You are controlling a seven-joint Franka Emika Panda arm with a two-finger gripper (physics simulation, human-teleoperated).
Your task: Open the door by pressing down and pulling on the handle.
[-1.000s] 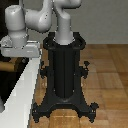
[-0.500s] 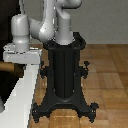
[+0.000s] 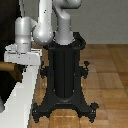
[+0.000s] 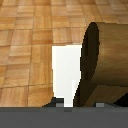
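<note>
The door (image 3: 7,29) is the dark panel at the exterior view's left edge. Just under my hand, a bit of the tan-brown handle (image 3: 15,67) pokes out. My gripper (image 3: 19,61) sits right on top of it, its white hand lying flat, and its fingers are hidden there. In the wrist view the handle (image 4: 106,62) fills one side as a big brown cylinder, very close to the camera. Only dark stubs of the fingers show at that picture's edge, so their gap cannot be read.
A white frame ledge (image 3: 22,102) runs along the door's foot; it also shows as a white strip (image 4: 67,70) beside the handle. The black robot pedestal (image 3: 64,70) stands on the wooden floor (image 3: 107,75) close to the ledge.
My hand has moved down and slightly toward the exterior view's right, onto the handle. The door panel looks unmoved.
</note>
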